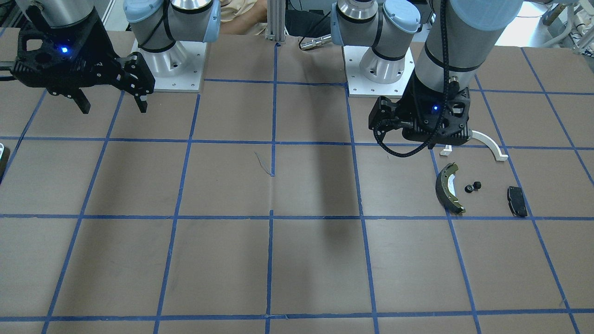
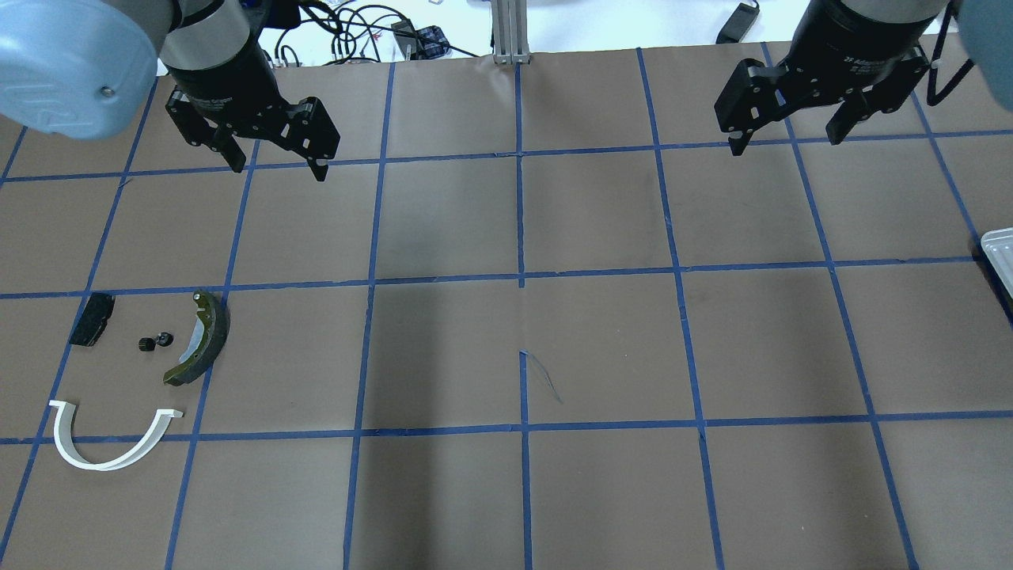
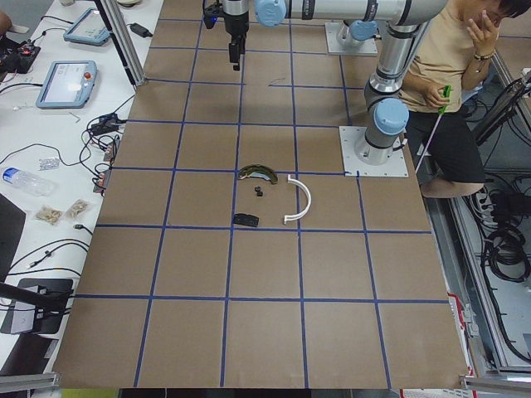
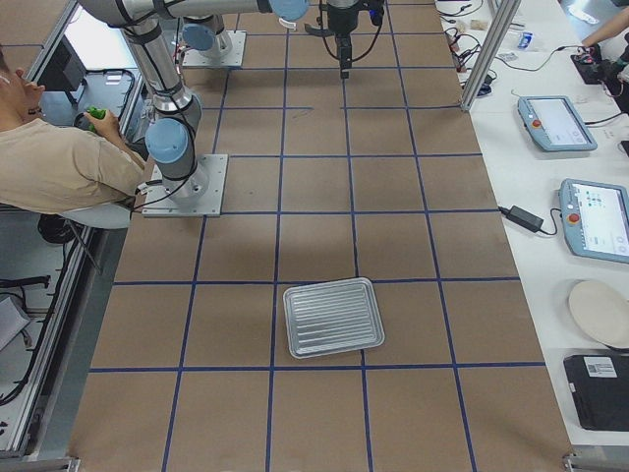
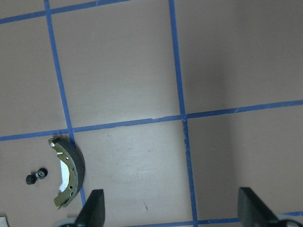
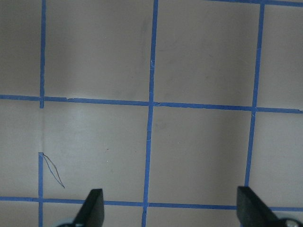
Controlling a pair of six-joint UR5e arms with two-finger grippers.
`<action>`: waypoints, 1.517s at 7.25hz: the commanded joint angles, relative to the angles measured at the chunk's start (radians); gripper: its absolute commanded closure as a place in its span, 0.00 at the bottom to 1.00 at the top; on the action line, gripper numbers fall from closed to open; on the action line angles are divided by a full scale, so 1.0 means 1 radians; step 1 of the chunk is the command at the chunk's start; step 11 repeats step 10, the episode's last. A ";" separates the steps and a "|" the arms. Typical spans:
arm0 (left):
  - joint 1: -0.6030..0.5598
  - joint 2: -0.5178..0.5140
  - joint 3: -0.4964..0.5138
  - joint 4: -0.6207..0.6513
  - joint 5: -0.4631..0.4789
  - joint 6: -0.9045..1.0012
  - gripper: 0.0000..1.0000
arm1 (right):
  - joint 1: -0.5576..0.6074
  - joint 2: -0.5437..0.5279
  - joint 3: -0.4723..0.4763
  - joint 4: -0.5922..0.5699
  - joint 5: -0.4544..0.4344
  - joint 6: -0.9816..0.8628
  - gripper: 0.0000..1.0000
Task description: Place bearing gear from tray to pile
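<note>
L claw (image 2: 278,170): fingers spread wide, nothing between them, hanging well above the table. R claw (image 2: 785,144): same, wide and holding nothing, up high.

Small black toothed bearing gear (image 2: 146,343) isn't in the tray. It lies on the brown paper on the robot-base side of the L claw and a bit to its outer side, well apart from the fingertips. In the L wrist cam it sits beyond the L finger, at the low corner. A 2nd small black toothed piece (image 2: 165,339) is just beside it; can't tell if they touch.

Around it is the pile:
- curved olive-green brake shoe (image 2: 212,332) on the side nearer the claw's centreline
- flat black rectangular pad (image 2: 92,319) on the outer side
- thin white plastic arc (image 2: 99,465) further back toward the base

Ribbed silver shallow tray (image 4: 332,317) is off past the R claw's outer side and looks bare, so prob. the placing isn't done.

Handling, judged:
- Tiny, light, stiff, not fragile.
- Teeth should give the pads some bite, but a round body could roll or squirt out if pinched off-centre.
- Best hold: straight down, fingers narrowed first, tips across the toothed rim at its widest.
- Watch the neighbour piece and the shoe, as there's little room for a finger.
</note>
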 commanded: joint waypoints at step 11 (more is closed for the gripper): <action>0.041 0.090 -0.045 -0.083 -0.042 -0.008 0.00 | 0.000 -0.011 -0.012 -0.018 0.000 0.043 0.00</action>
